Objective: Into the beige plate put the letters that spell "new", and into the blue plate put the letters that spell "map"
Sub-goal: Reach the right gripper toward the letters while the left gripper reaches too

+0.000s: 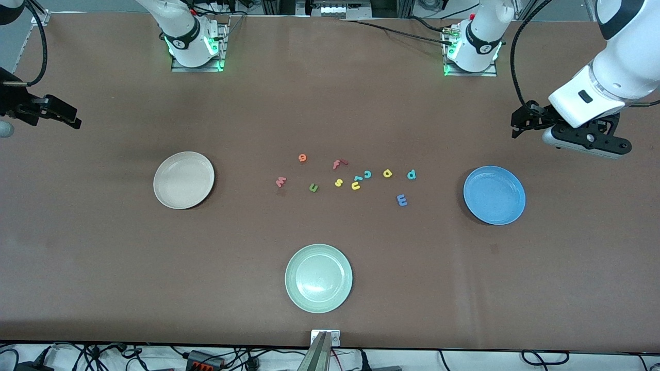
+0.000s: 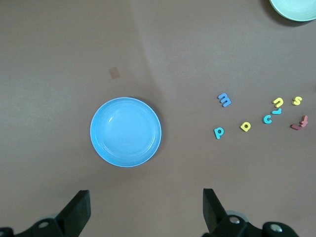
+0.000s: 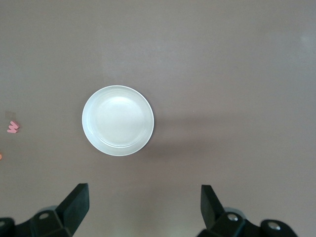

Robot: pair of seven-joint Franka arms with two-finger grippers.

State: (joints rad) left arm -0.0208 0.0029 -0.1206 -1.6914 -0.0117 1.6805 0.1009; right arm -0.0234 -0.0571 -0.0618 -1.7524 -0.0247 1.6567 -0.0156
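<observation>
The beige plate (image 1: 184,180) (image 3: 118,120) lies empty toward the right arm's end, the blue plate (image 1: 494,195) (image 2: 126,132) empty toward the left arm's end. Between them on the table lie the orange "e" (image 1: 302,157), pink "w" (image 1: 281,181) (image 3: 13,127), green "n" (image 1: 313,188), yellow "a" (image 1: 387,173) (image 2: 245,126), teal "p" (image 1: 411,174) (image 2: 218,132) and blue "m" (image 1: 402,200) (image 2: 224,99). My left gripper (image 1: 514,125) (image 2: 146,205) hangs open and empty high beside the blue plate. My right gripper (image 1: 77,122) (image 3: 144,202) hangs open and empty high beside the beige plate.
Among the letters also lie a red "f" (image 1: 339,164), yellow "s" (image 1: 339,182), yellow "u" (image 1: 356,185) and teal "c" (image 1: 367,174). A pale green plate (image 1: 318,278) (image 2: 296,7) sits nearer the front camera, mid-table.
</observation>
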